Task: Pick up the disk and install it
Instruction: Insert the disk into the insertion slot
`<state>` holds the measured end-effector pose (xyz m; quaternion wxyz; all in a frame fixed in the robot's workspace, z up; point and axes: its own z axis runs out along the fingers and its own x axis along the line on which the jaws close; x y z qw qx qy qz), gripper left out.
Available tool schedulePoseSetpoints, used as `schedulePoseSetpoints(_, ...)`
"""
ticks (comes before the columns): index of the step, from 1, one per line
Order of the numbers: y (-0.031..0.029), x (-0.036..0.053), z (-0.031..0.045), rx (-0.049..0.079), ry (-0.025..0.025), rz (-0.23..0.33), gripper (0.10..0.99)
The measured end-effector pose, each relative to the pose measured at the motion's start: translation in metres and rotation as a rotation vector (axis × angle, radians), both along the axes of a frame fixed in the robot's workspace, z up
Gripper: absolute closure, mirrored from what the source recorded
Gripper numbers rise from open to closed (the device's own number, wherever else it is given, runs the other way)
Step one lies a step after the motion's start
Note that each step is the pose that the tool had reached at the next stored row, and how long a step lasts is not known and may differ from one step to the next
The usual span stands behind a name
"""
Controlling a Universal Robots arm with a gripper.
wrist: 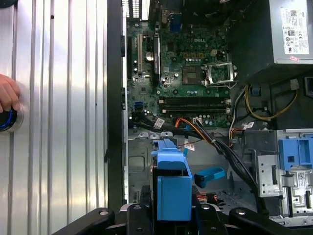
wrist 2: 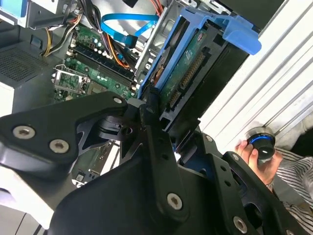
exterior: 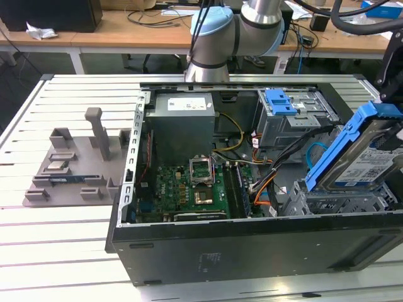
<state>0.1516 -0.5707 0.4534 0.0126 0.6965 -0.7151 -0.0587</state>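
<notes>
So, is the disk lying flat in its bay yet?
No: the disk stands tilted, one end raised above the case, in the claw.

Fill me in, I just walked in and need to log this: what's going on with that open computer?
The robot arm has the disk clamped in its gripper, held tilted over the open computer case at the exterior view's right. The disk's lower edge is down near the metal drive bay, but it is not lying flat in it yet. Beside the case, a person's hand rests on a round blue-lit knob on the table.
</notes>
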Motion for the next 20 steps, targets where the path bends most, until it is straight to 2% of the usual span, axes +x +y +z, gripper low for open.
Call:
schedulePoseSetpoints(4, 0.0084, -0.0011, -0.0026, -0.001, 0.0000, 0.003, 0.722)
schedulePoseSetpoints(15, 0.0096, -0.0016, -0.0129, -0.010, -0.0001, 0.011, 0.722)
schedulePoseSetpoints(20, 0.0093, -0.0003, -0.0164, -0.010, 0.0002, 0.011, 0.722)
